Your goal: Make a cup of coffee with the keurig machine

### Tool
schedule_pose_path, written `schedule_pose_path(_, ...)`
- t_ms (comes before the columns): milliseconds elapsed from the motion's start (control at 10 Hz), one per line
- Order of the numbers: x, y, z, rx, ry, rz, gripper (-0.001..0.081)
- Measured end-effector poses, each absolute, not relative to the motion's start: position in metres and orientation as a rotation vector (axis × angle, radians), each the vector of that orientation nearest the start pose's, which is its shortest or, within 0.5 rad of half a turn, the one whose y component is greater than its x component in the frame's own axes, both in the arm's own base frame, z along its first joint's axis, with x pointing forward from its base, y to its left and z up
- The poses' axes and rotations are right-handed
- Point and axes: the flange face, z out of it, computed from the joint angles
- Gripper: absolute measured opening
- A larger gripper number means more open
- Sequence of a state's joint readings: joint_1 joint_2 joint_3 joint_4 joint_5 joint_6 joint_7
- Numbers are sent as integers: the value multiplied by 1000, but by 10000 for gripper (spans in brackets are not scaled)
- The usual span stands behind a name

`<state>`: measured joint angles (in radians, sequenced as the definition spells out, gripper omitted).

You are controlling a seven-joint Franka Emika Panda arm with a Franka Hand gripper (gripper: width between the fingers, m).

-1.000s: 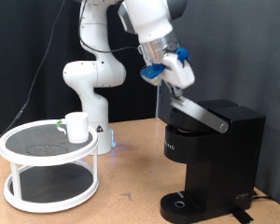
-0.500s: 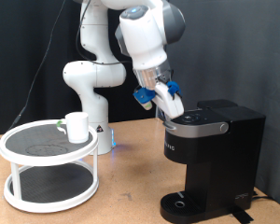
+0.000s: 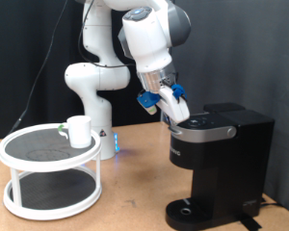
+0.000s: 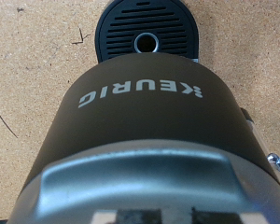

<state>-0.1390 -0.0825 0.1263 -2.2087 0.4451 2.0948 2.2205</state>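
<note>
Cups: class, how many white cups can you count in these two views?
1. The cup stands on the top tier of the round two-tier stand at the exterior view's left, apart from the keurig machine. None shows in the wrist view; others may be hidden.

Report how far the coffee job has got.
Done: the keurig machine has its lid down. In hand: the claw sits at the lid's front edge, holding nothing visible. Left: the cup stands on the round two-tier stand, and the drip base is bare.
</note>
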Motion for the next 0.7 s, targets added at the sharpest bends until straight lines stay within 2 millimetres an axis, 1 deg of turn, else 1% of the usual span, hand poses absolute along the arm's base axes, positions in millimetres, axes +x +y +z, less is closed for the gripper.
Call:
schedule_pose_path(300,513,12,415,-1003,2749,531,0)
schedule_pose_path(500,512,4,416,-985,2699,576,0)
schedule_pose_path(700,507,-6,421,-974,2673,590,0)
